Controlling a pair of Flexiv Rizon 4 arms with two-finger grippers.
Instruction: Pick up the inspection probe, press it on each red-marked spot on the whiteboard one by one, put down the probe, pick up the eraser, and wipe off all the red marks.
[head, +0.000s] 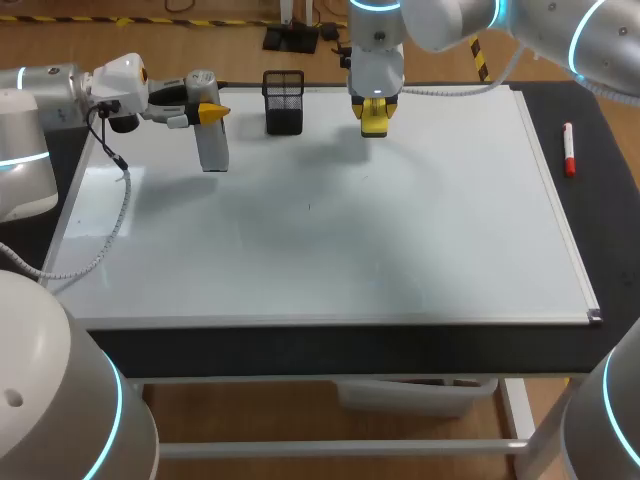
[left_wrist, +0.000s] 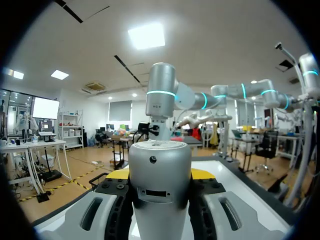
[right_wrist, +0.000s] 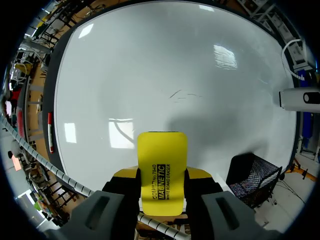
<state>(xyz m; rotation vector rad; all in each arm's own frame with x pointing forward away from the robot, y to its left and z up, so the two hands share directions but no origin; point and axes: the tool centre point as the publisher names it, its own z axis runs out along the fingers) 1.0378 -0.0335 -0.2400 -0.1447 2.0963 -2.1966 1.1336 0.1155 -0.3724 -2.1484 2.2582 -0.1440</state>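
The whiteboard (head: 400, 230) covers most of the table and shows no red marks, only faint grey traces (right_wrist: 182, 94) near its middle. My left gripper (head: 208, 112) hovers over the board's far left corner, shut on the grey inspection probe (head: 212, 145), which hangs down from it. In the left wrist view the probe (left_wrist: 160, 180) fills the space between the fingers of the left gripper (left_wrist: 161, 175). My right gripper (head: 373, 118) is at the board's far edge, shut on the yellow eraser (head: 373, 120). In the right wrist view the eraser (right_wrist: 161, 170) sticks out ahead of the right gripper (right_wrist: 161, 176), above the board (right_wrist: 175, 60).
A black mesh pen holder (head: 284, 102) stands at the board's far edge between the two grippers, also seen beside the eraser as the mesh holder (right_wrist: 252, 175). A red marker (head: 569, 150) lies on the black table right of the board.
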